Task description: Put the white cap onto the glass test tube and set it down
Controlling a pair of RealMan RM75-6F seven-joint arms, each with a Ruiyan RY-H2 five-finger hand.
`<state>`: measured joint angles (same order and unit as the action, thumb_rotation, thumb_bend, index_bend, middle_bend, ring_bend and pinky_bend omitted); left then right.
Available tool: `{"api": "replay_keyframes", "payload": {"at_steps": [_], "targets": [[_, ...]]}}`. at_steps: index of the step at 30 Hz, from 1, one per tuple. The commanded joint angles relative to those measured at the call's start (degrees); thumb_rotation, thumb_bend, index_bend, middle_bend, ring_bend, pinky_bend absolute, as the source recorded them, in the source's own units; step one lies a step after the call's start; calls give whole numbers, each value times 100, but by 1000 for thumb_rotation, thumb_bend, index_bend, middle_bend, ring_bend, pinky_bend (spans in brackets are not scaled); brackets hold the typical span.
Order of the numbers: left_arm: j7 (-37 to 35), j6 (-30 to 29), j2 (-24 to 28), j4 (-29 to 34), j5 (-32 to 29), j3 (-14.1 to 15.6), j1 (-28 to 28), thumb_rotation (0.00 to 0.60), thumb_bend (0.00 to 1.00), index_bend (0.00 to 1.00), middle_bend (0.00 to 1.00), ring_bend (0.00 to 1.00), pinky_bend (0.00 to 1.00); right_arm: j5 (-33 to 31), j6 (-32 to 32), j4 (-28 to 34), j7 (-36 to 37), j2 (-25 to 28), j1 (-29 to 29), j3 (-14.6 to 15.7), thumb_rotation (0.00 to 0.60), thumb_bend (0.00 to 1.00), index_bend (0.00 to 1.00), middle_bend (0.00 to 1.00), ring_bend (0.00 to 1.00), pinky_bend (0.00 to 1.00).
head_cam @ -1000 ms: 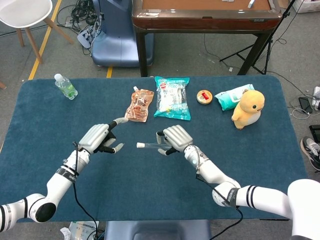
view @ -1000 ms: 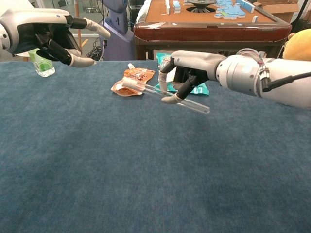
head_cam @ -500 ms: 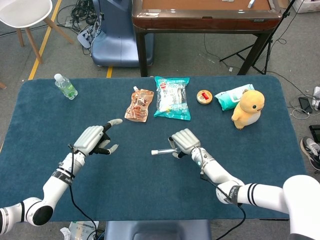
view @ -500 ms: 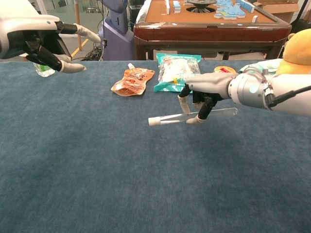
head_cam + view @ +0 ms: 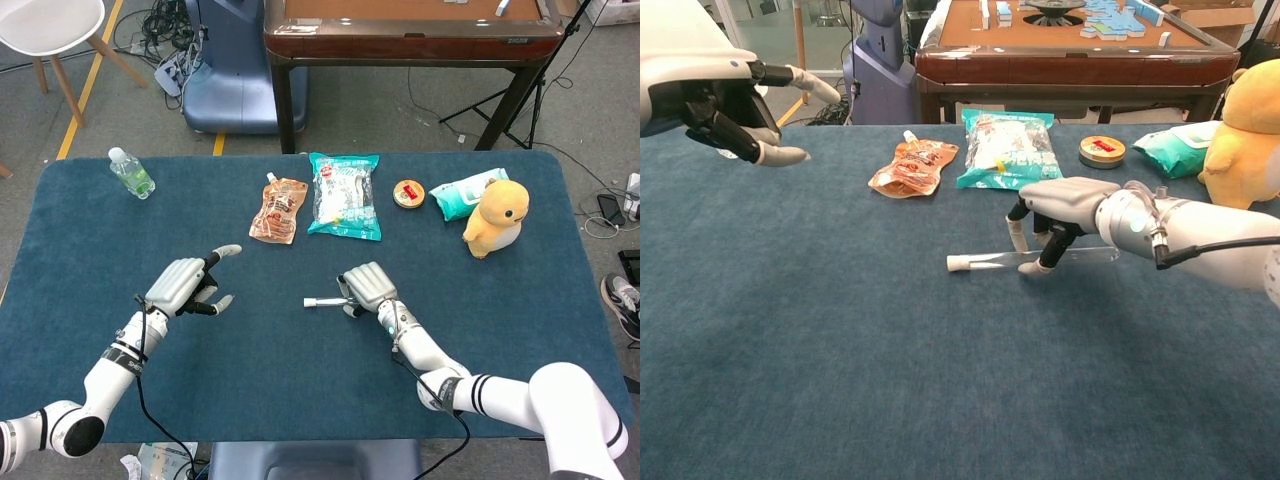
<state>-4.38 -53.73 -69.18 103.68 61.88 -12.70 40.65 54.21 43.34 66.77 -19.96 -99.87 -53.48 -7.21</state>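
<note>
The glass test tube (image 5: 327, 300) (image 5: 992, 260) lies level and low over the blue table (image 5: 300, 380), and I cannot tell whether it touches the cloth. Its white cap (image 5: 310, 302) (image 5: 957, 263) sits on the left end. My right hand (image 5: 366, 288) (image 5: 1068, 203) hangs over the tube's right half, with thumb and fingers pinching it from both sides. My left hand (image 5: 184, 285) (image 5: 712, 88) hovers well to the left, holding nothing, with one finger and the thumb stretched out.
Along the far side lie an orange pouch (image 5: 280, 210) (image 5: 910, 168), a teal snack bag (image 5: 345, 195) (image 5: 1008, 148), a round tin (image 5: 408, 193) (image 5: 1102, 150), a wipes pack (image 5: 462, 192) and a yellow plush (image 5: 497, 217) (image 5: 1245, 135). A small bottle (image 5: 131, 172) stands far left.
My right hand has carried the capped tube down from mid-air to table level and turned it flat. My left hand has barely moved, still well left of the tube.
</note>
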Motion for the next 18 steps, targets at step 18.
{"api": "replay_keyframes", "payload": {"at_steps": [18], "targets": [[9, -52, 20, -52, 46, -9, -76, 600, 326, 143, 1000, 1000, 1000, -351, 304, 469, -354, 253, 75, -362, 600, 183, 442, 900, 1000, 990]]}}
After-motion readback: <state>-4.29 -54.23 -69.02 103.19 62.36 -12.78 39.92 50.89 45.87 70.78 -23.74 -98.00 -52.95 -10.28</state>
